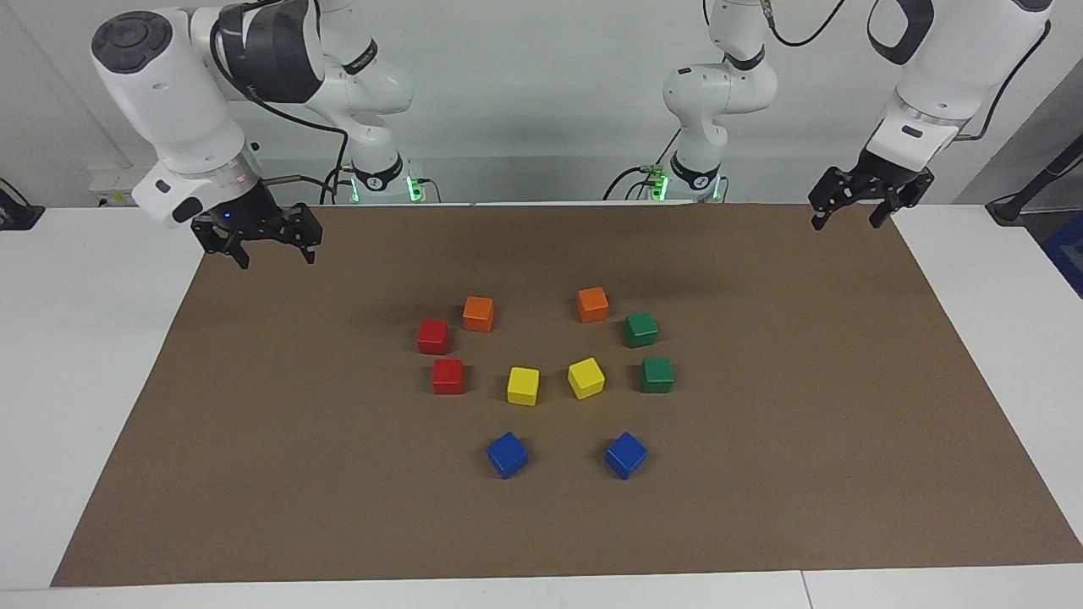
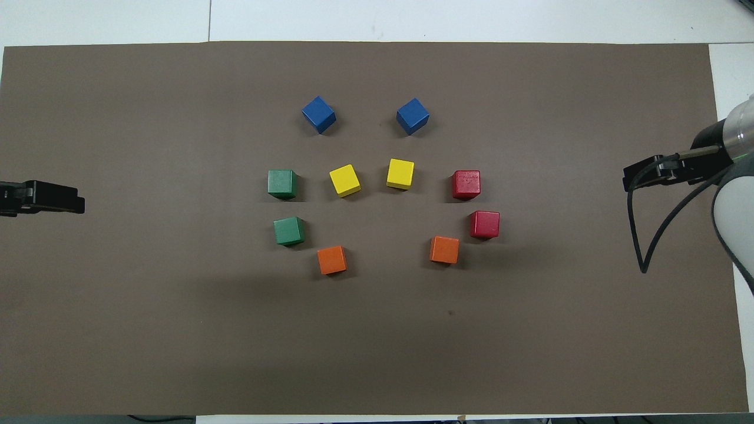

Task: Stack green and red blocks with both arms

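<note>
Two green blocks sit side by side on the brown mat, toward the left arm's end. In the overhead view the same green blocks stand apart from each other. Toward the right arm's end lie two red blocks, seen from overhead as separate red blocks. My left gripper hangs open and empty over the mat's edge at its own end. Over the mat's other end my right gripper is also open and empty.
Two orange cubes lie nearer the robots than the red and green ones. Between the colour pairs are two yellow cubes, with two blue cubes farthest from the robots. White table surrounds the mat.
</note>
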Controlling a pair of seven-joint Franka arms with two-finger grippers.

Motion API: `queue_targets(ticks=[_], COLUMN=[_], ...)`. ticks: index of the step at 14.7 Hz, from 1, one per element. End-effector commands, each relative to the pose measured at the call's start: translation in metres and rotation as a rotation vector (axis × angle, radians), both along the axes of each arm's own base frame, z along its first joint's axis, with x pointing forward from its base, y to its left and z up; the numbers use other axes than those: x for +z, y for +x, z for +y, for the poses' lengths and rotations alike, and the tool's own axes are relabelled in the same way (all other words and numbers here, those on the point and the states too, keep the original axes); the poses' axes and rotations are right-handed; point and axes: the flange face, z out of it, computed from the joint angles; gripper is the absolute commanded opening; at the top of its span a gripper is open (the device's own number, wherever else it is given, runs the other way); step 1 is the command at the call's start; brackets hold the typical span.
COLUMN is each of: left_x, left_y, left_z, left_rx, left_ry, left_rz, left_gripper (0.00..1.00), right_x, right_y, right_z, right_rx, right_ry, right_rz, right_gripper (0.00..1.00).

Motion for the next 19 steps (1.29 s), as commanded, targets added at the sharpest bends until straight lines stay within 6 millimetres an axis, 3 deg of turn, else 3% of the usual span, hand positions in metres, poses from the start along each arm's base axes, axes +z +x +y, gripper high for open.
queue_targets(ticks=[1, 5, 8, 9, 14, 19], left_x=[0.004, 0.001, -0.008, -0.015, -0.079, -0.171], left_y=[-0.004, -0.007, -0.006, -0.006, -0.004, 0.002], left_z=[-0.005, -0.007, -0.028, -0.046, -0.114, -0.184], left_rx=[-0.010, -0.021, -0.041, -0.060, -0.039, -0.042], left_ry=[-0.006, -0.005, -0.014, -0.015, -0.026, -0.025], left_rz=[-0.005, -0.001, -0.023, -0.033, -0.054, -0.020], left_gripper=[1.00, 1.00, 1.00, 1.00, 1.00, 1.00], right_x=[-0.004, -0.040, -0.081, -0.092, -0.132, -0.161], right_y=[-0.006, -0.003, -0.005, -0.007, -0.017, -0.022], right_z=[0.015, 0.094, 0.131, 0.139, 0.141, 0.140], right_rx=[-0.032, -0.035, -0.046, -0.053, -0.091, -0.236], right_ry=[0.001, 0.009, 0.016, 0.021, 0.017, -0.002], right_rz=[-0.025, -0.062, -0.073, -0.084, -0.067, -0.027], right_gripper=[1.00, 1.00, 1.00, 1.00, 1.00, 1.00])
